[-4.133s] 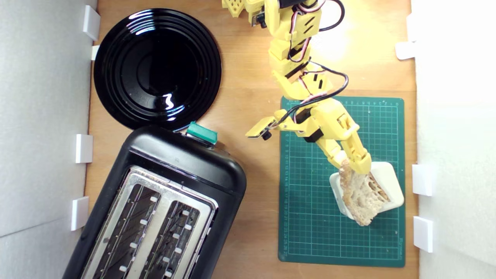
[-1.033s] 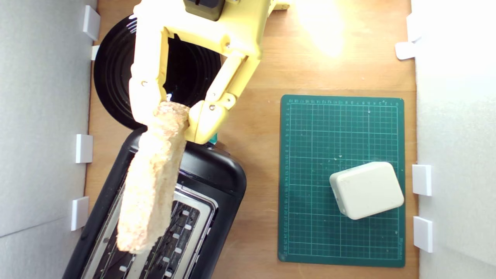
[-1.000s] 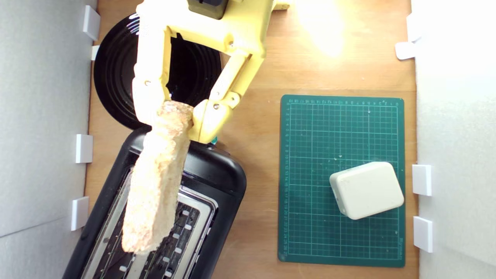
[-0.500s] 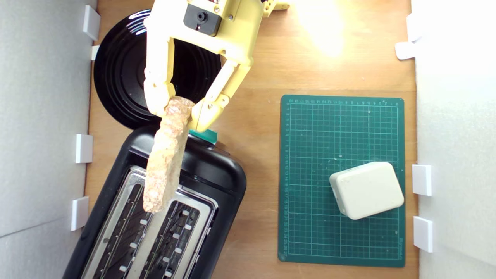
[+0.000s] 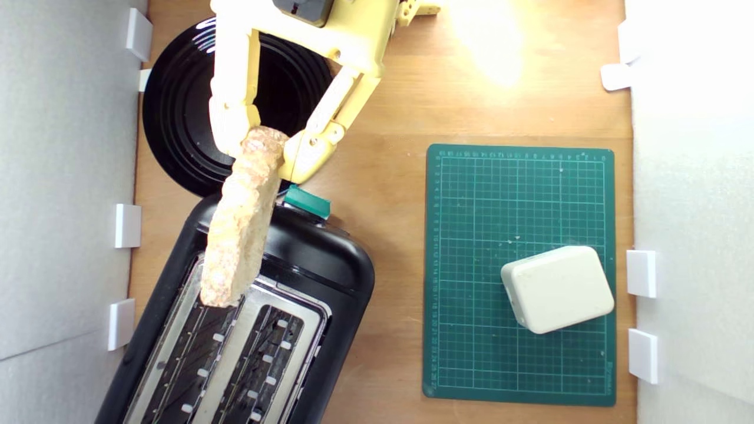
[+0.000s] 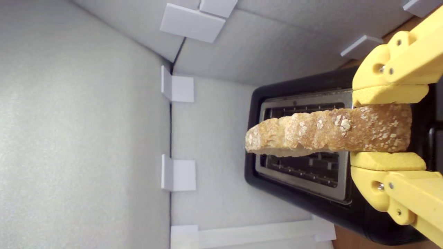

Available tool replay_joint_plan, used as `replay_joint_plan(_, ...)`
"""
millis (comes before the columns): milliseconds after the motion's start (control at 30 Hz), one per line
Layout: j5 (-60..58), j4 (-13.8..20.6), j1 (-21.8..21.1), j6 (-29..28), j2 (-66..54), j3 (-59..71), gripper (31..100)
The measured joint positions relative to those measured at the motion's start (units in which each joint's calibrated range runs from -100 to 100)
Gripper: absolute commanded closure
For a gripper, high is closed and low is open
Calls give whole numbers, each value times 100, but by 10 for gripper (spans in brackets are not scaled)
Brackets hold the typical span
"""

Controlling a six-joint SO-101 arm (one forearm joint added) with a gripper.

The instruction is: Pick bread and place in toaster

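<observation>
toaster (image 5: 330, 259) slots open, plate (image 5: 177, 118) adjacent

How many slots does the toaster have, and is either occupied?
2. Both run side by side along the toaster's silver top, empty. The bread hangs above them in the gripper, partly covering the exterior view's left slot.

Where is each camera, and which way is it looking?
Exterior view: sits overhead, looking straight down at the table, plate, toaster and green mat; the yellow arm and gripper show.
Wrist view: rides on the wrist, looking along the bread toward the toaster and white walls; only the fingers show.
Both show the bread, fingers and toaster.
</observation>
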Motion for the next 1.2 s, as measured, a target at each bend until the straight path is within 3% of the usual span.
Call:
replay_joint_plan(167,280,-444,256,248,8,0,740)
replay_joint_plan(467,508,-480,375,274,101,-74,740)
replay_joint_plan(1200,1000,-498,375,274,1277,-1886,740)
